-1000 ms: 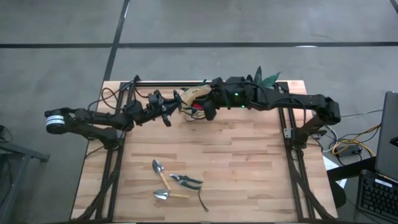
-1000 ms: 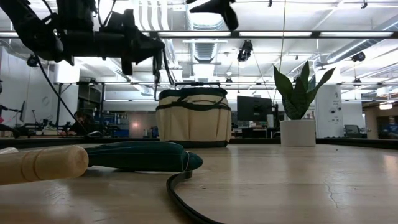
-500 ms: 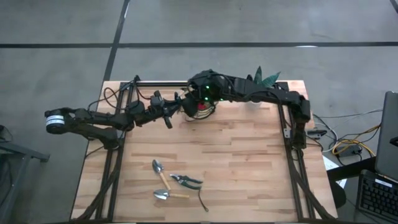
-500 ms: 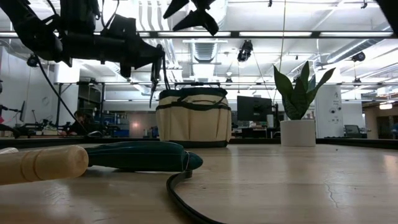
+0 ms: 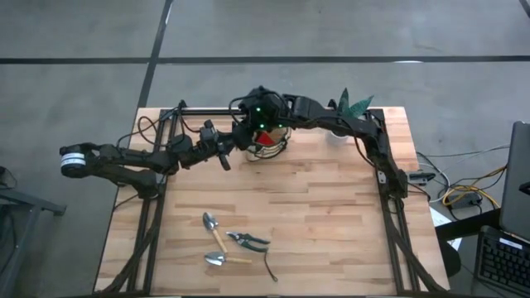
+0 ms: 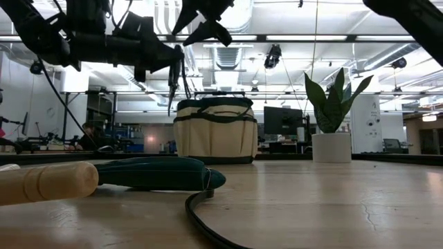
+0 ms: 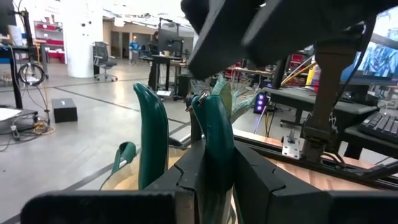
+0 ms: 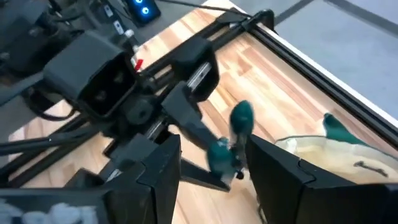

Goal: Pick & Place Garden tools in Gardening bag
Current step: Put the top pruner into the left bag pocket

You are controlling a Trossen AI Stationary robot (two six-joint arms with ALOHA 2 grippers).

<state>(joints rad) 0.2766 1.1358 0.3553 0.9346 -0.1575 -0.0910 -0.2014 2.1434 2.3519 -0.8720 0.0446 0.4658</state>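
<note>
My left gripper (image 5: 224,155) is shut on a green-handled garden tool (image 7: 211,130) and holds it up in the air just left of the gardening bag (image 5: 272,142). The tan, green-trimmed bag stands on its base at the table's far middle, with something red (image 5: 266,139) inside. My right gripper (image 8: 211,149) hovers open above the bag's left rim. Its fingers stand either side of the tool's handle ends (image 8: 235,127) without touching them. Two trowels (image 5: 215,245), pruning shears (image 5: 247,240) and a dark curved tool (image 5: 270,266) lie flat near the front edge. My left gripper pinches one of the tool's two green handles (image 7: 214,163) between its two fingers. The other handle (image 7: 152,134) stands free beside it. The fingers come roughly level from the table's left. The tool is lifted clear of the table and the bag.
A green plant in a white pot (image 6: 332,135) stands at the far right, beside the bag. In the low view a wooden handle (image 6: 48,181) and a dark teal tool (image 6: 159,173) lie close in front. Bare wood lies between the bag and the tools at the front.
My right gripper has swung from the bag's right side toward the table's left, over the bag and up to the tool in my left gripper. It has tipped further down and opened. My left gripper stays in place with the tool.
</note>
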